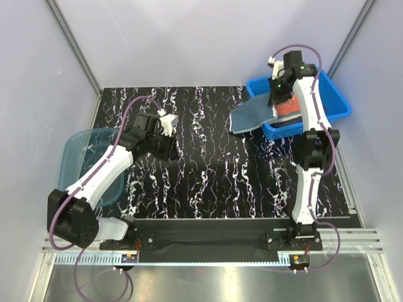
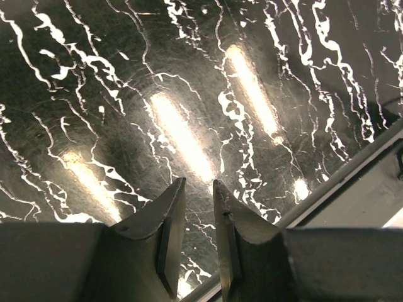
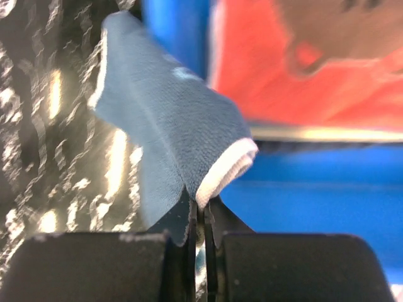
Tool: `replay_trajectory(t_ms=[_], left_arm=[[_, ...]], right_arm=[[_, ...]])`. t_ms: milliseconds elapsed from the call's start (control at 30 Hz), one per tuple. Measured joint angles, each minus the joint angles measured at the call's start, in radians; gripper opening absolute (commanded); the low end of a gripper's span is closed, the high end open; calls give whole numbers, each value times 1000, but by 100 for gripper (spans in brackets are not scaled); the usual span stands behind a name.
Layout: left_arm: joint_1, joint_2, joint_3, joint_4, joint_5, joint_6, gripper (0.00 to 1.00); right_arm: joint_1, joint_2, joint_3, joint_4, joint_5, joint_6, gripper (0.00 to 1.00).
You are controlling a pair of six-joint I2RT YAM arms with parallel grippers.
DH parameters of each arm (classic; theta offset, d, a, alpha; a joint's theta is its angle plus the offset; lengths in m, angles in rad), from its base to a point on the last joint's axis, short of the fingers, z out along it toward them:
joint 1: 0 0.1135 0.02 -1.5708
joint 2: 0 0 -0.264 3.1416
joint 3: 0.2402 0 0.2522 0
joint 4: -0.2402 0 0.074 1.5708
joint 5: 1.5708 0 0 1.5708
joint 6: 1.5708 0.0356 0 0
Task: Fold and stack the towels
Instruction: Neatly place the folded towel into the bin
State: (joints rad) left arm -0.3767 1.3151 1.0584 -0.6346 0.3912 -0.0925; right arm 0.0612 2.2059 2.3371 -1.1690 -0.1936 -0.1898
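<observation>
The surface [image 2: 189, 94] is glossy black with white marbled veins, smooth enough to mirror the lamps. The blue towel [image 3: 170, 126] is matt cloth with a fine knitted grain and a white stitched hem. The red towel [image 3: 384, 82] is too blurred to show its weave. The bin [image 1: 283, 130] is shiny blue plastic. The tub [image 1: 79, 148] is translucent teal plastic. The left gripper [image 2: 197, 187] looks matt black and faintly scuffed.

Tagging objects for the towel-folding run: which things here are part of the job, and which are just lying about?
Job:
- blue towel, draped over the bin's edge, pinched by the right gripper
- red towel, in the bin

Lying about:
- bin
- tub, at the table's left edge
</observation>
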Motion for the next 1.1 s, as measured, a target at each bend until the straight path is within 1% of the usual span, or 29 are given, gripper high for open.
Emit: replay_trajectory(t_ms=[67, 167, 367, 767, 933, 1100], left_arm=[[0, 0, 0, 0, 14, 0, 29], [0, 5, 0, 0, 33, 3, 29], [0, 34, 0, 0, 66, 6, 29], [-4, 120, 26, -5, 127, 8, 31], [-5, 155, 39, -18, 140, 11, 32], [-6, 169, 40, -25, 159, 11, 32]], right_arm=[[-31, 90, 138, -30, -3, -20, 0], [-87, 179, 254, -46, -24, -47, 0], [-165, 224, 276, -2, -32, -103, 0], [-233, 269, 323, 261, -36, -117, 0], [-273, 330, 338, 342, -41, -111, 0], [-307, 406, 350, 381, -61, -109, 2]])
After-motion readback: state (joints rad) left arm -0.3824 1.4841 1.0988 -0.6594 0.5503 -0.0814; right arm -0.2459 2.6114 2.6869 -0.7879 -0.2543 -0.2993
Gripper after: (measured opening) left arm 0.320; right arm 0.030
